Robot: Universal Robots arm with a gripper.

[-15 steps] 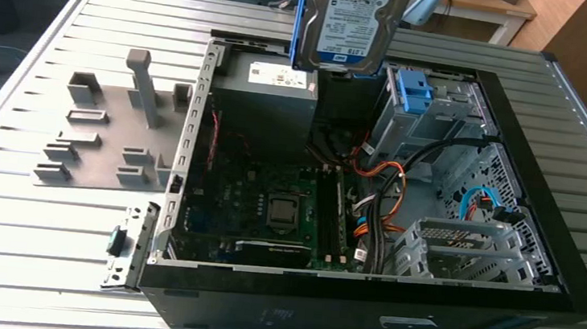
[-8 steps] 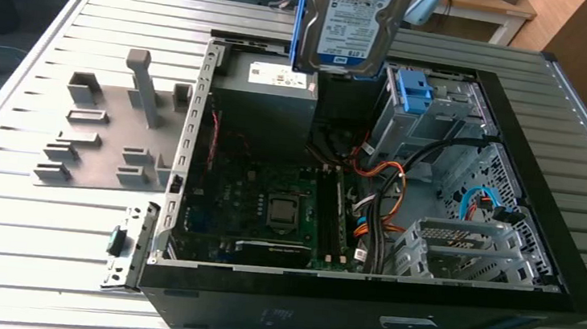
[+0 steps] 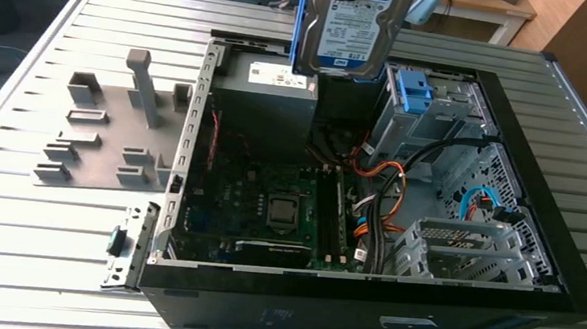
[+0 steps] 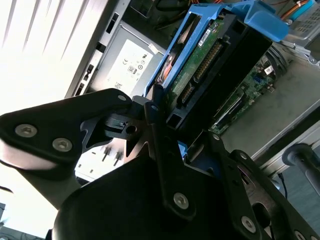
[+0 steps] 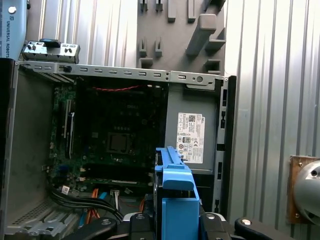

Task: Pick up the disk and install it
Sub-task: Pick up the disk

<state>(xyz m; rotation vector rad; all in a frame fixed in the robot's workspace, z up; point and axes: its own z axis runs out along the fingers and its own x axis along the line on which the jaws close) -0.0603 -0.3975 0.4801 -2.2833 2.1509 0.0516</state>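
Your gripper [image 4: 182, 132] is clamped on the disk [image 4: 210, 65]. In the second wrist view its black fingers [image 4: 156, 130] press on opposite faces of the disk in its bright blue bracket, near one end, and the drive's circuit-board face and connector row are turned to the camera.

In the exterior view the disk [image 3: 348, 24] hangs on edge, label outward, above the far end of the open computer case [image 3: 543, 261]. It sits over the gap between the grey power supply [image 3: 262, 97] and the metal drive cage [image 3: 427, 117] with its small blue latch [image 3: 414, 87], and it touches nothing in the case. In the first wrist view the disk [image 5: 175, 200] shows its blue bracket end, with the power supply [image 5: 192, 130] and the motherboard [image 5: 120, 140] beyond it.

Treat the drive as dense and rigid, heavy for its size. The metal body will not flex, but the plastic bracket probably gives a little, so expect slight rocking in the grip. The label face and bare metal look smooth and likely to slip, and you have the disk across its thickness, with one fingertip on the label face.

The exposed board and connector pins are the fragile parts. Mind them near the cage's sheet-metal edges and the orange cable bundle [image 3: 384, 181]. You hold the disk near one end, so a knock at the free end would lever hard against the fingers.
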